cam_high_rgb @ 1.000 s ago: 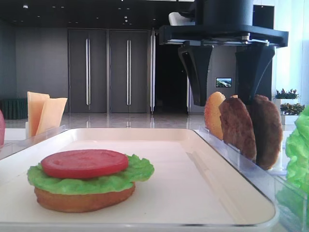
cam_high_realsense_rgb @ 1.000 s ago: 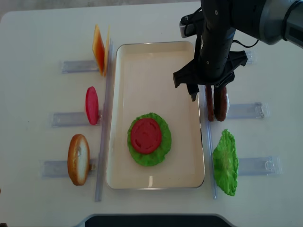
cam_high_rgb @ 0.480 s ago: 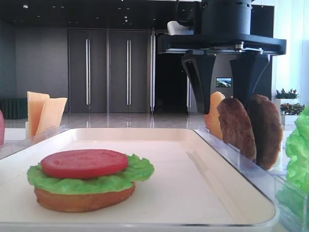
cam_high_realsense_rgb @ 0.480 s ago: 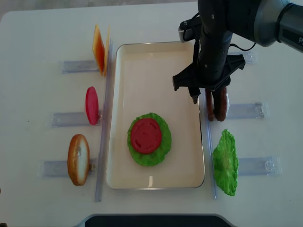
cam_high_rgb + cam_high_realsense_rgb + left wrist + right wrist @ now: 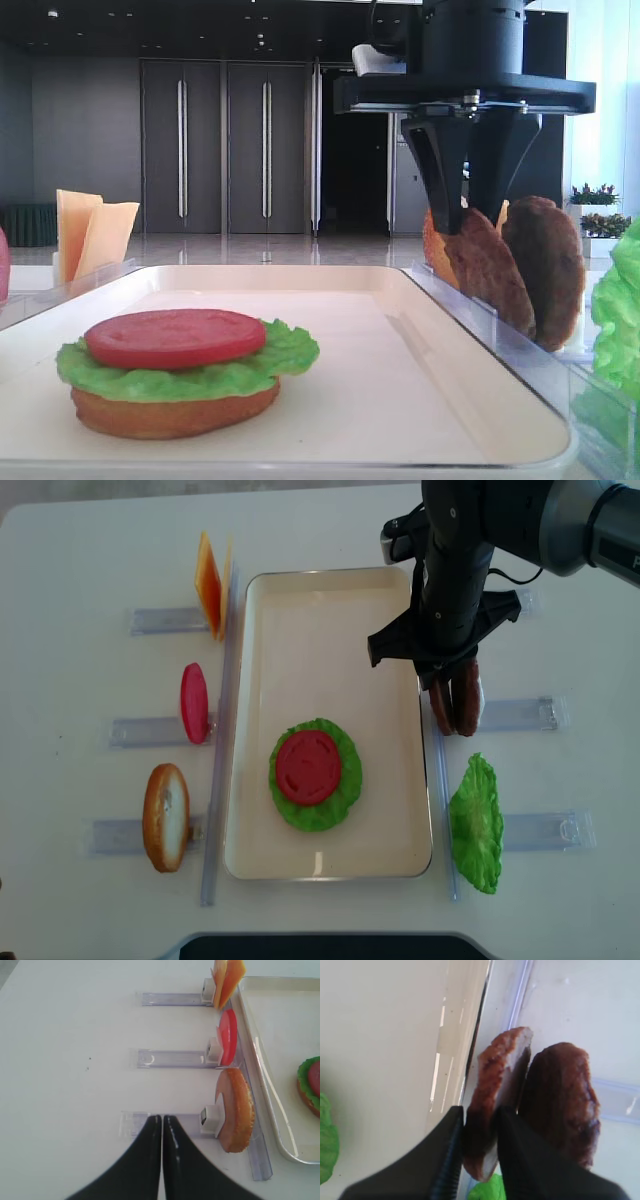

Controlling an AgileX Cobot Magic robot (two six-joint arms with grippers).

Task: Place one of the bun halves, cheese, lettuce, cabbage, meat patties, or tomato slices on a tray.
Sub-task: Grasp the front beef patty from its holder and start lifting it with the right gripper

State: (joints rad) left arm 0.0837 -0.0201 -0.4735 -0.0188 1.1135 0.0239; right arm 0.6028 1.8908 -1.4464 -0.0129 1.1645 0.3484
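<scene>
1. On the tray [image 5: 330, 600], lower centre of the overhead view, a bun half [image 5: 175, 412], lettuce [image 5: 345, 780] and a tomato slice [image 5: 308, 765] sit stacked.
2. The right gripper [image 5: 479, 1132] pinches the nearer meat patty [image 5: 492, 1090] in its holder just right of the tray.
3. That patty is not yet lifted.
4. The left gripper [image 5: 162, 1127] is closed and empty.

- Upper part of the nearer meat patty [image 5: 490, 270] hidden behind the right gripper's fingers [image 5: 446, 190] in the high exterior view; bun half [image 5: 433, 245] behind it mostly covered.
- Lower edge of that patty [image 5: 487, 1110] lost between blurred black fingers in the right wrist view.
- Lettuce [image 5: 327, 1145] in the tray cut off by the left edge there.
- Stacked bun [image 5: 311, 1091] cropped at the right edge of the left wrist view.
- Tomato slice [image 5: 3, 268] barely showing at the right edge.
</scene>
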